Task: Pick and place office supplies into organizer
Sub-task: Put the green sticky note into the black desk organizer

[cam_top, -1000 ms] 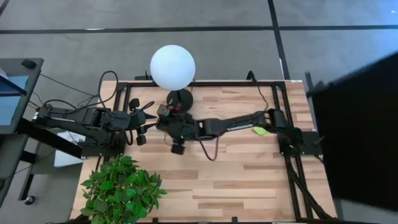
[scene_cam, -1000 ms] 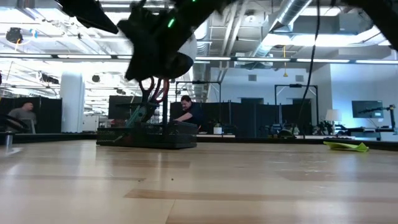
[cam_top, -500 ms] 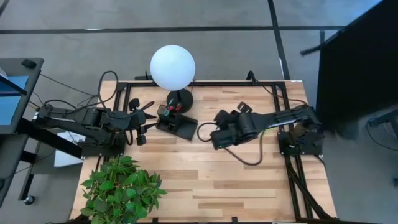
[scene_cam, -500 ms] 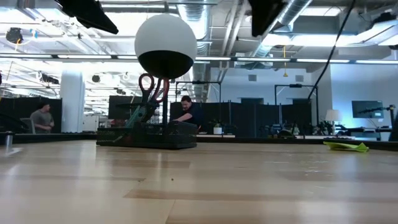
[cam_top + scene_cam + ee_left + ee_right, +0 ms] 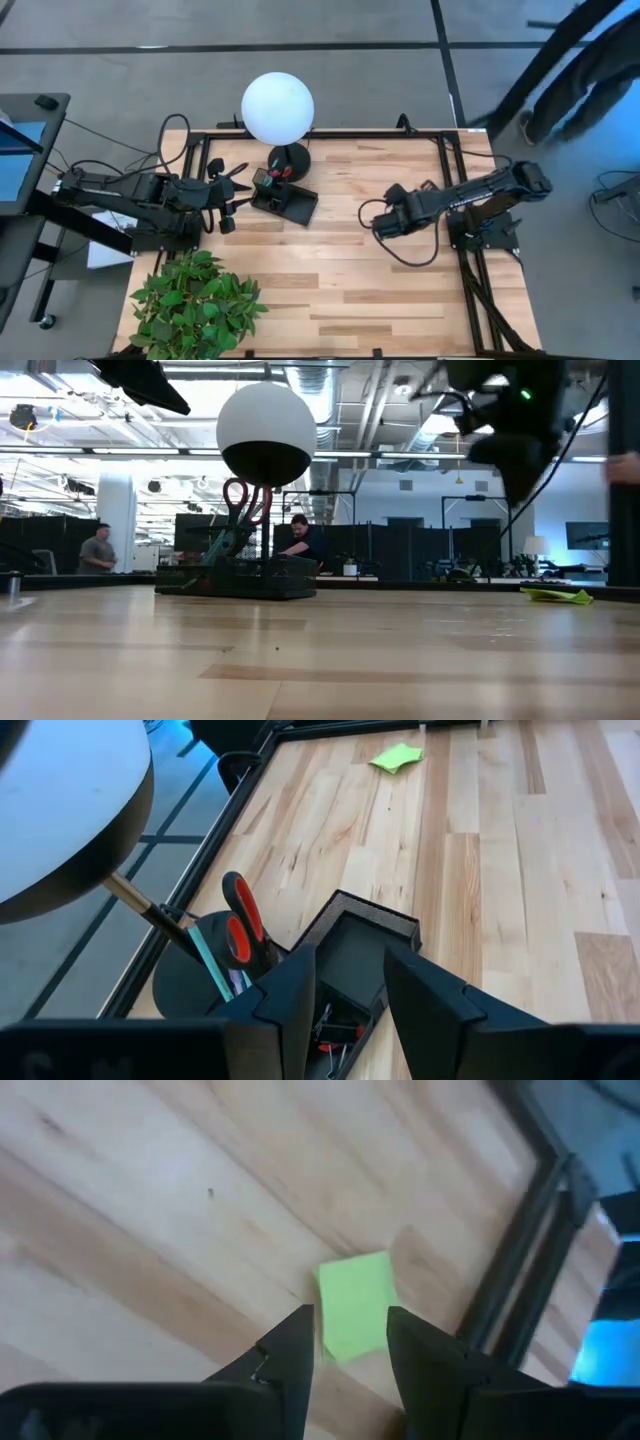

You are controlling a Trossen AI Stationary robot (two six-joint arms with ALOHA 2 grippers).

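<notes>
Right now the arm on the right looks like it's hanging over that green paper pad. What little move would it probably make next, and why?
Probably a straight drop onto the sticky-note pad. The right gripper is open above the table, and its wrist view shows the pad lying flat on the wood, lined up with the gap between its fingers. The pad is the only supply outside the organizer, so lowering to close on it seems the likely step.

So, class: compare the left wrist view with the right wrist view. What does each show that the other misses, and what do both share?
Only the left wrist view shows the organizer, the red-handled scissors standing in it, and the lamp globe. Only the right wrist view shows the right claw, open above the table. Both show the sticky-note pad lying on the wooden table.
</notes>
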